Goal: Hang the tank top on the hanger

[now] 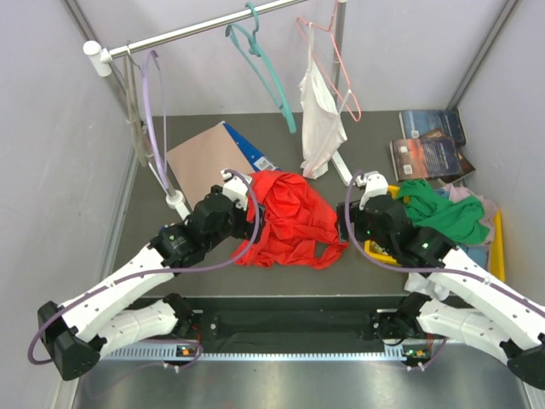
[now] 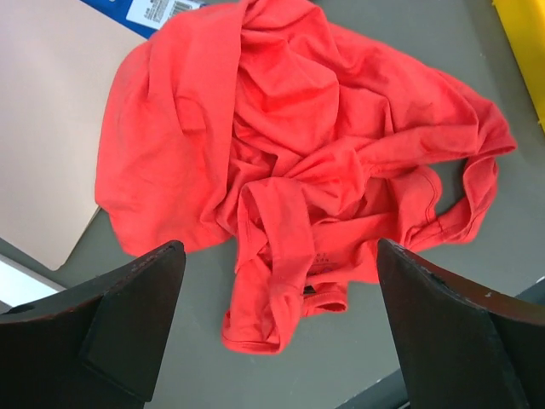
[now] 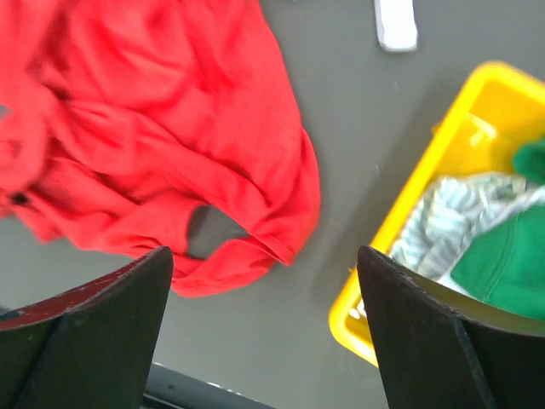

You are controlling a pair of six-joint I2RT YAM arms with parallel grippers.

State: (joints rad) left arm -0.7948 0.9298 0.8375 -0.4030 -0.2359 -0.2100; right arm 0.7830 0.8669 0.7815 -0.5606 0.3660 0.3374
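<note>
While wrist views show tank top [image 2: 289,145], hanger [image 1: 281,100] only overhead

tank top [image 3: 145,136]: left part blurred | yellow bin [image 3: 456,145]: cut off right

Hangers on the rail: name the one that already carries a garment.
The pink hanger, rightmost on the rail, with the white tank top draped on it. The teal hanger beside it and the lavender hanger at the left end hang bare.
</note>
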